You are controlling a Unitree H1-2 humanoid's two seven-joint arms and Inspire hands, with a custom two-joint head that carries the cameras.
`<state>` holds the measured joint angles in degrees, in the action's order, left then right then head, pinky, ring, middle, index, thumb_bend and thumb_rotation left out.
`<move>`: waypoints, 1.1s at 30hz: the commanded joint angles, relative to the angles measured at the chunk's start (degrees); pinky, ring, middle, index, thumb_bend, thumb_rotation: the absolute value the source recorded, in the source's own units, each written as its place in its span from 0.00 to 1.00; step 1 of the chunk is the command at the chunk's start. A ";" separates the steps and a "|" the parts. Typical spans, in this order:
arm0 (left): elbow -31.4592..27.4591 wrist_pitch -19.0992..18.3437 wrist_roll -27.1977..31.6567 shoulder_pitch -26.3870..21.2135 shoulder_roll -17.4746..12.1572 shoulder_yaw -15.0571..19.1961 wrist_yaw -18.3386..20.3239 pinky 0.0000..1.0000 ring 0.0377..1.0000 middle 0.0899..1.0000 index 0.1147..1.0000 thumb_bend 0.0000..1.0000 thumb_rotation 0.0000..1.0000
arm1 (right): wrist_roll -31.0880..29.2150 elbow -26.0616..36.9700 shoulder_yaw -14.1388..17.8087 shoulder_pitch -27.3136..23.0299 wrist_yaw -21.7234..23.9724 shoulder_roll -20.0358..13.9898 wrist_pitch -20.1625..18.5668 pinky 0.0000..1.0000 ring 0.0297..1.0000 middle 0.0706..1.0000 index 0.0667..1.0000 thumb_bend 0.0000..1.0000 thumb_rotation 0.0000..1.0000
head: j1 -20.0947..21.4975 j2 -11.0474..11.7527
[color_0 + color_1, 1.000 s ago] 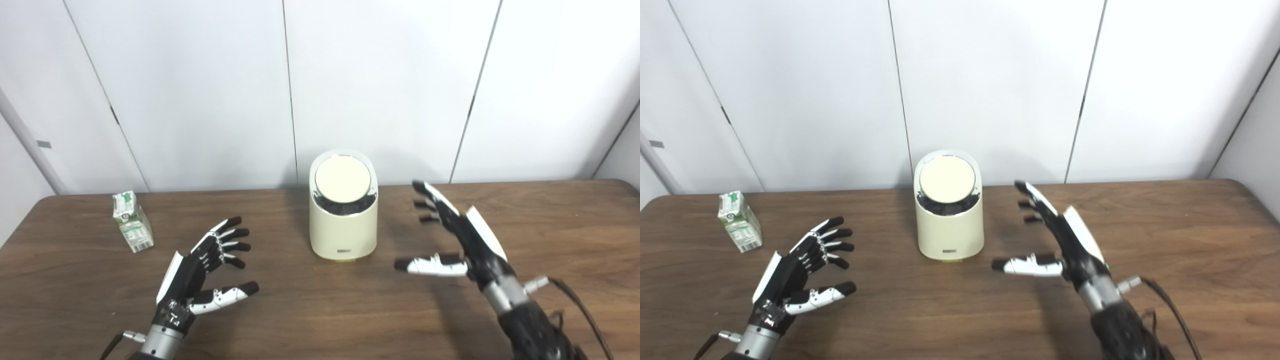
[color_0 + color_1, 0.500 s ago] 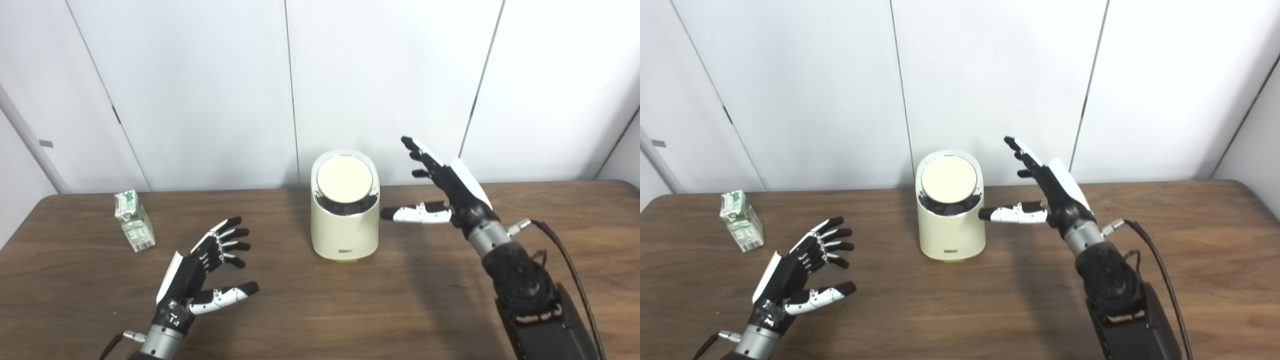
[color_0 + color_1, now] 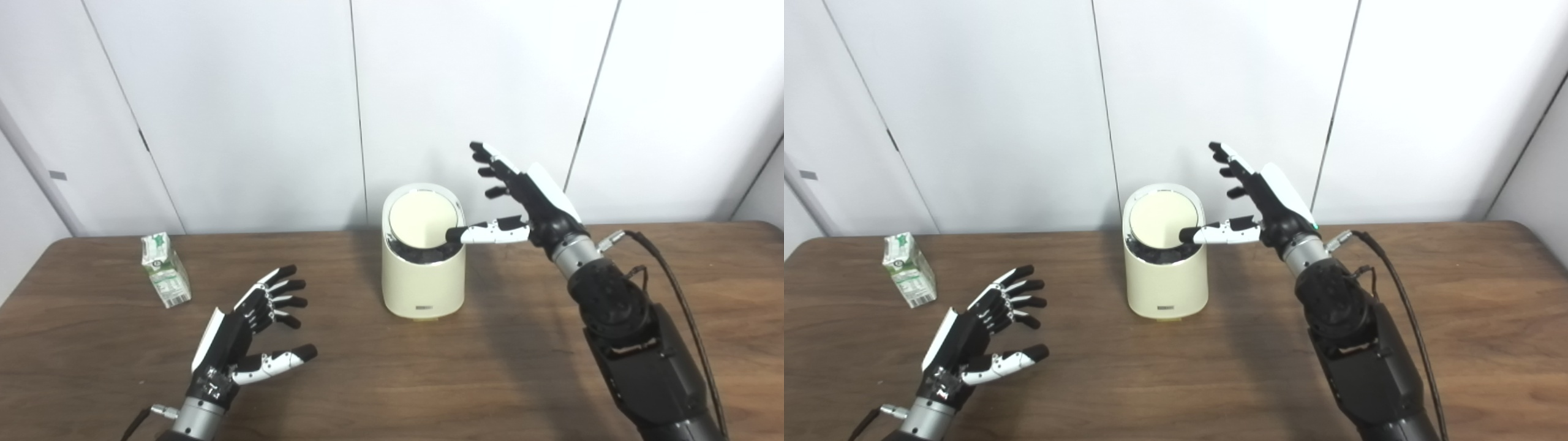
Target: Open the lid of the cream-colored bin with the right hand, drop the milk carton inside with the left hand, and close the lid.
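Brown wooden table (image 3: 392, 380) — cream bin (image 3: 422, 278), milk carton (image 3: 164, 269) far left

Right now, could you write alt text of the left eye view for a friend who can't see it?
A robot's open right hand reaches its thumb to the rim of a closed cream-colored bin on a brown wooden table. Its open left hand hovers near the front, apart from a small milk carton standing far left.

Both forearms run off the bottom edge. The right robot hand (image 3: 527, 196) has its thumb tip over the bin's (image 3: 421, 278) rim, contact with the lid (image 3: 422, 222) too fine to tell. Print on the milk carton (image 3: 165, 278) too small to read. The bench (image 3: 392, 380) is cropped at the sides.
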<state>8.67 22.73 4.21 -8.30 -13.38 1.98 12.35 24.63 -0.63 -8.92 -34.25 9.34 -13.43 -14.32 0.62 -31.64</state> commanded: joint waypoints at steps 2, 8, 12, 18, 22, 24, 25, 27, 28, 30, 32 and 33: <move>-1.66 0.92 0.59 -0.68 -0.59 0.20 0.00 0.57 0.72 0.79 0.88 0.81 0.19 | 0.76 0.97 -0.37 -4.73 -0.57 0.53 -0.04 0.71 0.87 0.94 0.95 0.76 0.37 | 0.21 -0.10; -1.63 1.23 -0.35 -0.61 -0.79 0.17 -0.19 0.58 0.71 0.79 0.89 0.79 0.20 | 1.02 -2.63 -0.91 -6.50 -1.68 1.65 0.81 0.70 0.88 0.95 0.95 0.77 0.34 | 0.27 -0.20; -1.55 1.20 -0.05 -0.67 -0.67 0.05 -0.04 0.58 0.71 0.79 0.89 0.80 0.20 | 1.92 -2.64 -1.59 -6.47 -2.10 2.58 0.29 0.69 0.88 0.94 0.96 0.76 0.34 | 0.35 -0.23; -1.39 1.48 0.06 -0.70 -0.45 0.00 -0.09 0.57 0.71 0.80 0.89 0.80 0.18 | 3.64 -3.70 -2.10 -7.41 -2.79 3.77 -0.94 0.75 0.89 0.92 0.95 0.77 0.33 | 0.26 -0.34; -1.49 1.29 0.14 -0.57 -0.38 0.05 -0.19 0.57 0.71 0.80 0.89 0.80 0.19 | 4.70 -4.71 -2.42 -8.15 -2.86 3.83 -1.21 0.78 0.91 0.93 0.95 0.78 0.35 | 0.23 -0.34; -1.54 1.47 -0.20 -0.50 -0.47 0.03 -0.25 0.57 0.72 0.80 0.89 0.80 0.20 | 5.07 -5.26 -2.59 -8.51 -2.81 3.79 -1.18 0.80 0.92 0.93 0.95 0.78 0.36 | 0.28 -0.39; -1.52 1.63 -0.31 -0.49 -0.51 0.01 -0.24 0.57 0.72 0.80 0.89 0.79 0.21 | 5.21 -5.51 -2.64 -8.67 -2.85 3.80 -1.12 0.80 0.91 0.93 0.95 0.78 0.36 | 0.28 -0.39; -1.67 1.50 -0.41 -0.41 -0.49 0.02 -0.31 0.57 0.72 0.80 0.89 0.79 0.21 | 5.47 -5.99 -2.65 -8.98 -3.08 3.85 -0.96 0.80 0.91 0.93 0.95 0.79 0.36 | 0.26 -0.47; -1.77 1.36 -0.27 -0.36 -0.46 0.03 -0.28 0.57 0.72 0.80 0.89 0.79 0.21 | 5.54 -6.18 -2.65 -9.13 -3.09 3.83 -0.92 0.80 0.91 0.93 0.95 0.79 0.36 | 0.26 -0.49; -2.04 1.11 -0.06 -0.20 -0.45 0.03 -0.23 0.57 0.72 0.80 0.89 0.79 0.20 | 5.67 -6.21 -2.69 -9.40 -2.66 3.60 -1.29 0.80 0.91 0.93 0.95 0.79 0.37 | 0.25 -0.53; -2.14 1.08 0.13 -0.09 -0.48 0.01 -0.11 0.58 0.72 0.80 0.89 0.78 0.19 | 5.95 -6.30 -2.77 -9.57 -2.50 3.39 -1.64 0.78 0.90 0.93 0.95 0.79 0.37 | 0.18 -0.57; -2.10 1.15 0.19 -0.06 -0.48 0.01 -0.08 0.58 0.72 0.80 0.89 0.78 0.19 | 5.97 -6.31 -2.77 -9.62 -2.40 3.30 -1.80 0.78 0.90 0.93 0.95 0.78 0.37 | 0.18 -0.57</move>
<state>8.25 22.73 4.06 -7.99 -13.44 1.94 12.32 30.07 -8.44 -11.86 -40.29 7.73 -9.69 -16.21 0.70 -32.17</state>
